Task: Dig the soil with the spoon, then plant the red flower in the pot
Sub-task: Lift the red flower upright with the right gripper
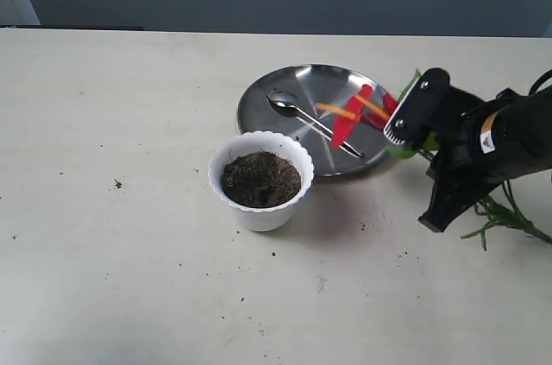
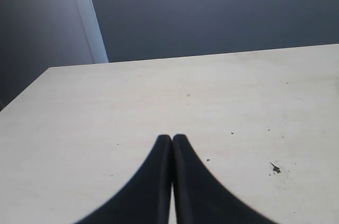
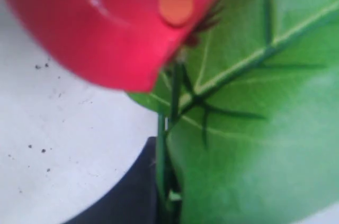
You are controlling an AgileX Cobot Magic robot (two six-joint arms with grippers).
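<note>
The white scalloped pot [image 1: 259, 214] stands mid-table, filled with dark soil [image 1: 261, 179]. Just behind it the silver spoon [image 1: 297, 112] lies on a round steel plate [image 1: 319, 84]. The red flower [image 1: 352, 119] hangs over the plate's right side, and its green stems trail onto the table at the right. My right gripper [image 1: 412, 142] is shut on the flower. In the right wrist view the thin stems [image 3: 161, 150] press against one dark finger [image 3: 135, 187], with the red petal [image 3: 106, 28] ahead, and the green leaf [image 3: 254, 144] hides the other finger. My left gripper [image 2: 172, 139] is shut and empty over bare table.
Crumbs of soil are scattered on the pale tabletop [image 1: 121, 235] around the pot and in front of it. A dark wall runs behind the table's far edge. My left arm does not show in the exterior view.
</note>
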